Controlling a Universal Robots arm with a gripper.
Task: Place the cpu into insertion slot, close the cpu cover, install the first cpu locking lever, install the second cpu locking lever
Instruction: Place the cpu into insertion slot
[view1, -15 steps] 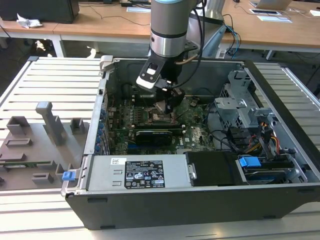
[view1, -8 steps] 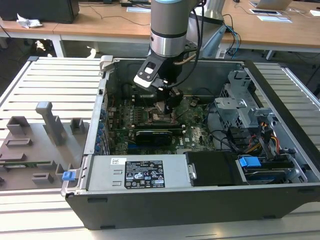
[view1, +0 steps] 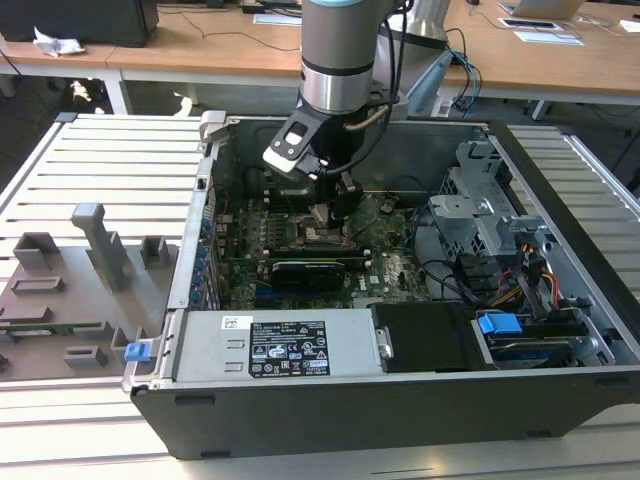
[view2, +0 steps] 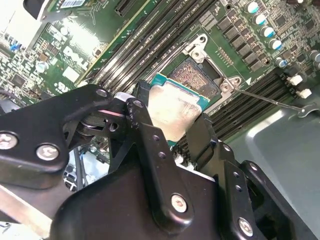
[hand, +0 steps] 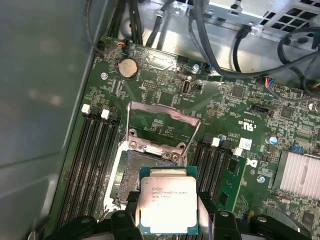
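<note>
Fine print on the cpu (hand: 168, 206), white stickers (view1: 288, 350) on the power supply (view1: 200, 350), none clearly legible

The cpu (hand: 168, 200), a flat square chip with a silvery top, hangs level in the gripper (hand: 168, 216), partly over the insertion slot (hand: 150, 161). The slot's dark centre is bare and lies toward the case's far wall. The cpu cover (hand: 165, 111) stands swung open.

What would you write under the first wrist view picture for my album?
The fingers hold the silvery cpu over the open insertion slot, its cover raised.
</note>
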